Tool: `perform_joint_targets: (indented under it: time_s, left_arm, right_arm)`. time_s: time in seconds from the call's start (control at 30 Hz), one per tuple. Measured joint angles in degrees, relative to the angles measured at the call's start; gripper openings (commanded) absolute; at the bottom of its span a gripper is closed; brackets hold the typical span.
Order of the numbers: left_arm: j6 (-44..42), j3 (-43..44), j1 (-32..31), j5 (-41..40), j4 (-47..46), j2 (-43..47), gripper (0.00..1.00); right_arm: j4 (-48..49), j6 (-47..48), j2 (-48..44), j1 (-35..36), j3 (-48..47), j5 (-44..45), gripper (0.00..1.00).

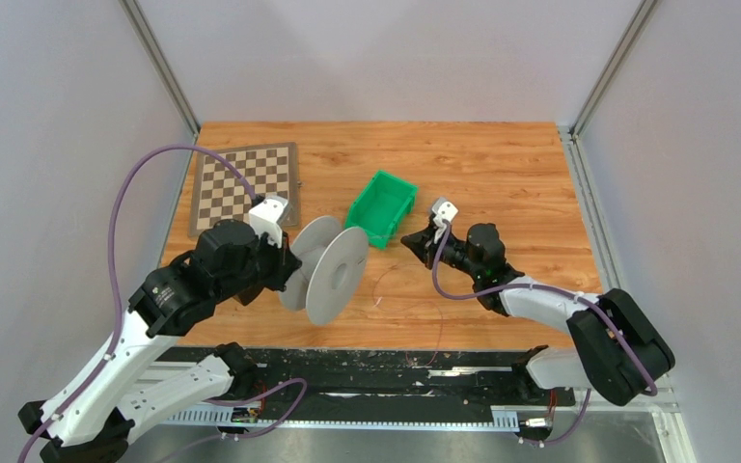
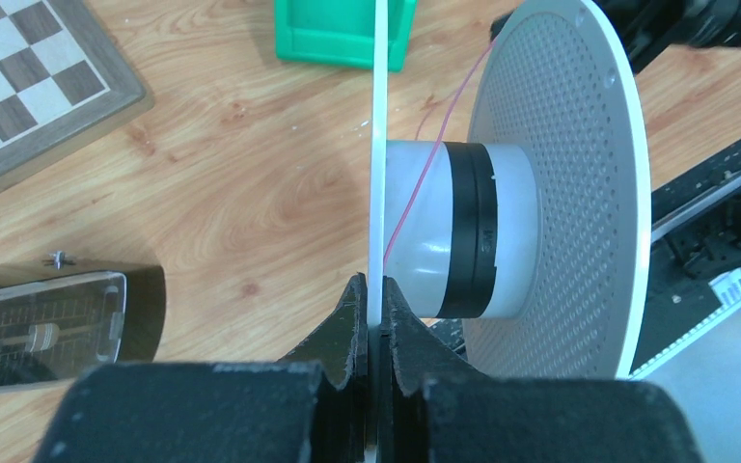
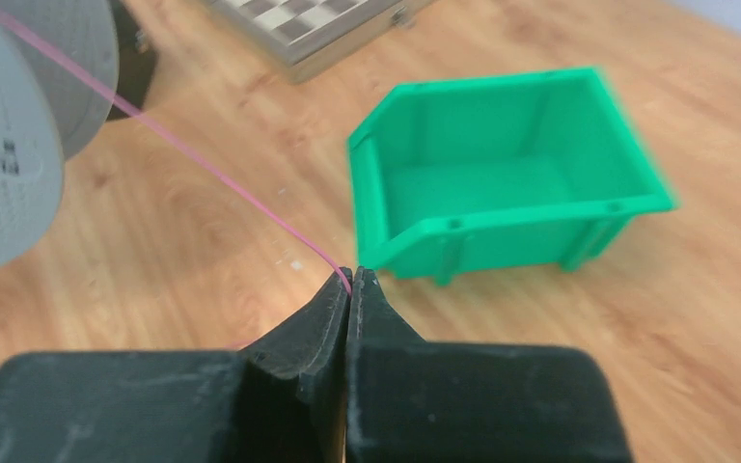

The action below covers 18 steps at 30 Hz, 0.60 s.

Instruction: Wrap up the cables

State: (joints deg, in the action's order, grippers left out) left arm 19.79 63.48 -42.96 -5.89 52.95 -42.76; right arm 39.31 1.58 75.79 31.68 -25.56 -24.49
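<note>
Over the table (image 1: pixel 502 174), the top view has the left gripper (image 1: pixel 288 270) at the left disc of the spool (image 1: pixel 336 275), which stands on edge left of centre. The right gripper (image 1: pixel 413 241) sits to the spool's right, just near of the green bin (image 1: pixel 381 207). A chessboard (image 1: pixel 244 185) lies at the far left. The wire (image 1: pixel 441 333) shows only faintly (a thin reddish line sagging over the wood toward the near edge).

On the left wrist view, the left gripper (image 2: pixel 376 289) has its jaws pinched on the rim of one spool (image 2: pixel 560 193) disc, whose thin edge runs up between them. The pink wire (image 2: pixel 415 198) leaves the white core beside a black band and runs off between the discs toward the bin (image 2: pixel 347 39).

On the right wrist view, the right gripper (image 3: pixel 352 277) has its jaws closed tight on the wire (image 3: pixel 203 164). From there the wire stretches straight up and left to the spool (image 3: pixel 10 164). The bin (image 3: pixel 502 183) stands just beyond on the right, open side up, with the chessboard (image 3: pixel 318 29) farther off.
</note>
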Motion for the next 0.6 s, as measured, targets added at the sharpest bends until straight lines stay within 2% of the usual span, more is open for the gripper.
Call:
perform_joint_targets:
  time_s: [0.13,0.37,0.5,0.6]
  left_arm:
    - [1.7,3.23,0.28,0.48,-0.02,-1.14,0.0]
    - [6.71,6.69,0.37,0.26,-1.9,-2.4,0.0]
    - [10.23,7.43,0.35,1.79,-4.46,-2.4,0.0]
    - [12.44,7.48,0.37,3.1,-6.6,-2.43,0.0]
  right_arm:
    - [-0.09,-1.55,0.76,1.38,0.09,-8.15,0.0]
    - [1.29,-1.16,-0.76,9.42,3.34,-16.22,0.07]
    - [7.1,-3.34,-1.7,11.41,8.33,-18.1,0.14]
    - [10.69,-4.68,-1.81,12.83,9.77,-17.94,0.26]
